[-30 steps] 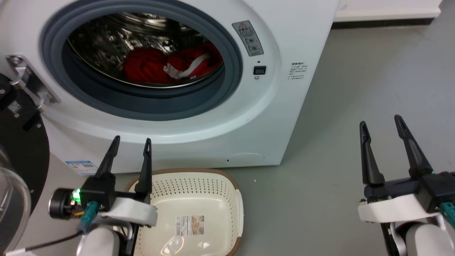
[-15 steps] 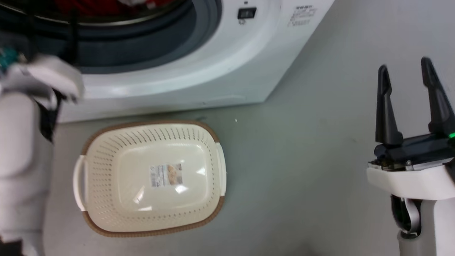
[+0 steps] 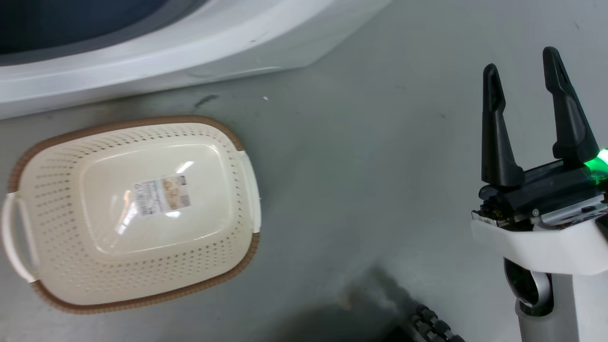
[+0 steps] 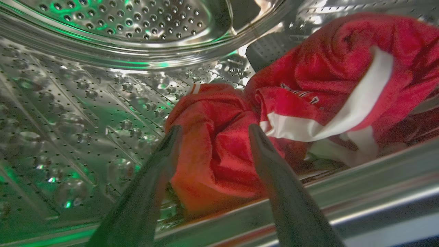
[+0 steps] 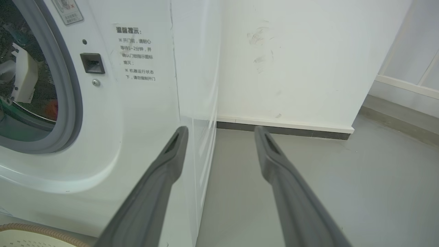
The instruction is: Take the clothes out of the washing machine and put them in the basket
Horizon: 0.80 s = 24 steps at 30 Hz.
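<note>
Left gripper spread wide at the clothes

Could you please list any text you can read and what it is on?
"温馨提示:" heads the printed notice on the large white front-loading washing machine.
The notice's smaller lines: too small to quote reliably.
Grey warning sticker on the same machine: too small to read.
Paper label in the cream-white perforated plastic basket: blurred.

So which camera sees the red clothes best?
The left wrist view: the bright red fabric clothes with white trim lie close up in the steel drum, right before the open left tool. The right wrist view catches a small red patch through the porthole; the head view looks at the cream plastic basket.
</note>
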Available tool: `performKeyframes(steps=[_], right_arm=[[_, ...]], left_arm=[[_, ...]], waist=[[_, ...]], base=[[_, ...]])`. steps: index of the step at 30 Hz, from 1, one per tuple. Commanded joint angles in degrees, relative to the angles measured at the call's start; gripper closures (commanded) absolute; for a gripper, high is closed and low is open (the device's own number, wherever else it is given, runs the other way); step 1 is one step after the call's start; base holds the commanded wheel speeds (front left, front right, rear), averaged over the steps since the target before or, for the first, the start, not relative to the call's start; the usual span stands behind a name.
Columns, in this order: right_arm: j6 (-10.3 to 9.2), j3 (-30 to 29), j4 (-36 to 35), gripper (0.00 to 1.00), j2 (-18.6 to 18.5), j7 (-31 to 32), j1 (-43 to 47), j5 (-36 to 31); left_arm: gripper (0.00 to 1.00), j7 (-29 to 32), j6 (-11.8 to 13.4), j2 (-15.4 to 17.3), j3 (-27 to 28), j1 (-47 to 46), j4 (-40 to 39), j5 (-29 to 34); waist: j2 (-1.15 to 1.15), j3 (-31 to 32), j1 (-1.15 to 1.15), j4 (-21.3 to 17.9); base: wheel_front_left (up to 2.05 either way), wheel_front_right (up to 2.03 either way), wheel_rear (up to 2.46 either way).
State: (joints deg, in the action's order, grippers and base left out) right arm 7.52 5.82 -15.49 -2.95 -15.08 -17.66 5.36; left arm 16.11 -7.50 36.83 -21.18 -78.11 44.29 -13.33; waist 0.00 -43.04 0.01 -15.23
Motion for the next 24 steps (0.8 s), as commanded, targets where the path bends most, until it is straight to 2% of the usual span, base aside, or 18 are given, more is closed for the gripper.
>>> performKeyframes(steps=[1, 13, 19, 24], right_arm=[[-0.05, 0.3, -0.7, 0.0, 0.1, -0.1, -0.8, 0.9], [-0.06, 3.1, -2.1, 0.0, 0.1, -0.1, -0.4, 3.8], [-0.06, 3.6, -2.8, 0.0, 0.1, -0.1, -0.6, 4.8], [-0.06, 3.5, -2.7, 0.0, 0.1, -0.1, -0.8, 5.2]], left_arm=[[0.0, 2.1, 0.1, 1.4, -1.5, -2.6, 0.3, -1.4], [0.0, 19.2, 0.1, 13.2, -15.2, -16.9, -0.9, -9.8], [0.0, 24.1, 0.1, 15.9, -20.7, -21.1, -0.8, -13.2], [0.0, 25.1, 0.1, 16.5, -24.1, -21.5, -0.9, -15.8]], waist=[[0.0, -2.8, -0.01, -2.8], [0.0, -7.8, -0.01, -7.6], [0.0, -9.7, -0.01, -8.7], [0.0, -10.5, -0.01, -9.1]], base=[[0.0, 0.0, 0.0], [0.0, 0.0, 0.0], [0.0, 0.0, 0.0], [0.0, 0.0, 0.0]])
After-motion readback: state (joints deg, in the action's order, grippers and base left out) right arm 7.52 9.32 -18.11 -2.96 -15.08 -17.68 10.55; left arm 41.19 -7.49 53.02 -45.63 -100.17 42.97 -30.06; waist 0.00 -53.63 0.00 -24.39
